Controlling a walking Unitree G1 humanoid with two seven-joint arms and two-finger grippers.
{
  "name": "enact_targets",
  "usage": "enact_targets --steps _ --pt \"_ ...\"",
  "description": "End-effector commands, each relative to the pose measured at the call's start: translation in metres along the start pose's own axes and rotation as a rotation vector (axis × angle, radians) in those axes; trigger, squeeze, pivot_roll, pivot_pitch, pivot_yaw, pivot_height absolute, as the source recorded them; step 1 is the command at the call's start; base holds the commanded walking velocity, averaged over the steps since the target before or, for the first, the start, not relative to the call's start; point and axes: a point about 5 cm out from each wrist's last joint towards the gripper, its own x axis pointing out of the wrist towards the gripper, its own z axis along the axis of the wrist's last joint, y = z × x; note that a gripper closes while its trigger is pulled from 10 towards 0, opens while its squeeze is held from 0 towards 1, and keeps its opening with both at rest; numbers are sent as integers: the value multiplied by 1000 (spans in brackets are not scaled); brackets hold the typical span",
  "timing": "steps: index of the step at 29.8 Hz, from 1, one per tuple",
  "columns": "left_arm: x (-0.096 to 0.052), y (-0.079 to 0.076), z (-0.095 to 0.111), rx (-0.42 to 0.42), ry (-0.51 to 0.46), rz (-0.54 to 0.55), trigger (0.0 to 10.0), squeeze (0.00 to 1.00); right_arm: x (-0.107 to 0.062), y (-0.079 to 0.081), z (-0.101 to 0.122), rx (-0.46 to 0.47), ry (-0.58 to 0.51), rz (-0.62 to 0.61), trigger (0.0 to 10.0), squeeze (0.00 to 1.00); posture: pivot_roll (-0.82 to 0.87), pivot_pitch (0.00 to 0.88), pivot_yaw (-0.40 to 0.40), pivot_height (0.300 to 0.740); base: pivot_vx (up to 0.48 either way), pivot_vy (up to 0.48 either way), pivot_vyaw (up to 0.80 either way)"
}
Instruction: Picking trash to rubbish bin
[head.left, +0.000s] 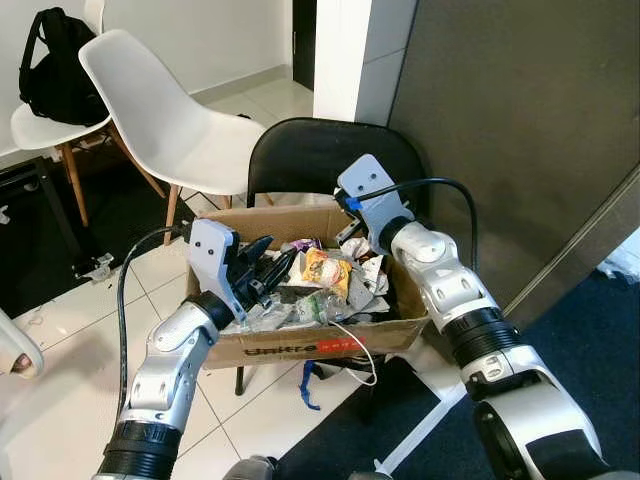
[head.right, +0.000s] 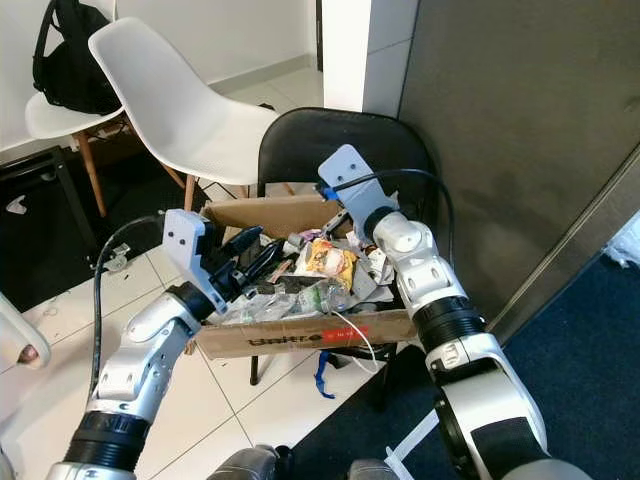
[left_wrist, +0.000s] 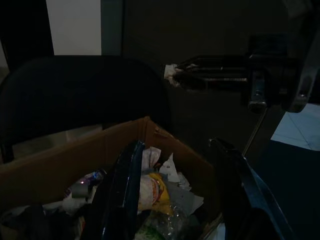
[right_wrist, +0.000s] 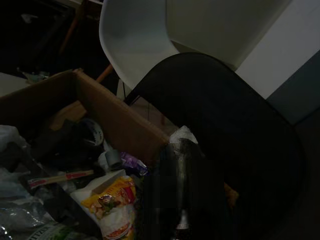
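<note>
A cardboard box (head.left: 300, 349) full of trash rests on a black chair (head.left: 320, 155). Inside lie a yellow snack packet (head.left: 326, 271), clear plastic wrappers (head.left: 300, 310) and crumpled paper. My left gripper (head.left: 275, 250) hovers over the box's left half, open, with nothing between its fingers (left_wrist: 127, 170). My right gripper (head.left: 352, 222) is above the box's back right corner, shut on a small white paper scrap (right_wrist: 181, 134); the same scrap (left_wrist: 171, 70) sticks out of its tip in the left wrist view.
A white shell chair (head.left: 170, 110) stands behind the box on the left, and a black backpack (head.left: 55, 60) sits on another chair beyond it. A dark wall panel (head.left: 520, 120) rises close on the right. A white cable (head.left: 365, 352) hangs over the box front.
</note>
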Motion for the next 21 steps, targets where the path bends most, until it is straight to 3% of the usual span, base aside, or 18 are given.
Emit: enact_targets --steps 1,18,21 --pt "-2 0 1 12 15 -10 10000 0 2 0 2 23 -17 13 10000 1000 -6 0 -31 740 0 0 0" --pt "2 -4 2 7 15 -20 10000 0 2 -2 3 42 -35 4 10000 1000 -6 0 -33 740 0 0 0" --pt "3 -4 3 6 11 -21 10000 0 1 -4 4 87 -53 14 10000 1000 -6 0 -33 740 0 0 0"
